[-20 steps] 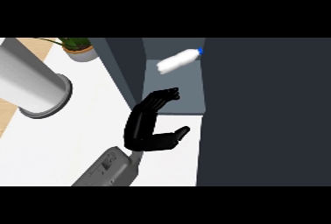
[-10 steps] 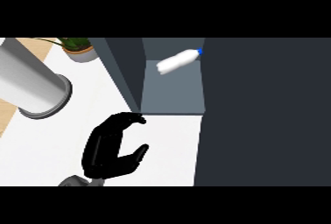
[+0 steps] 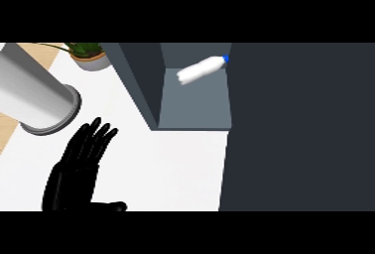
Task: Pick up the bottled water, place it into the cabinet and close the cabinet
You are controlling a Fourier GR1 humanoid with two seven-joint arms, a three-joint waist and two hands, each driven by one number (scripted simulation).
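Cabinet [image 3: 192,106], bottled water [image 3: 199,69] lying slantwise, cap upper-right

The white counter [image 3: 176,163] carries a large grey cylinder [image 3: 33,94] standing at its left and a potted plant [image 3: 89,55] at its far edge. The dark cabinet [image 3: 147,84] stands on it to the right, and the bottled water [image 3: 201,68] lies tilted on the grey cabinet shelf [image 3: 198,106].

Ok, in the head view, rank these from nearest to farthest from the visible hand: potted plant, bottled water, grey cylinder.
Measured from the open hand at lower left, which I take for the left one:
1. Grey cylinder, just above the fingers, at the left edge.
2. Bottled water, lying inside the cabinet, up and to the right.
3. Potted plant, at the top, behind the cylinder.
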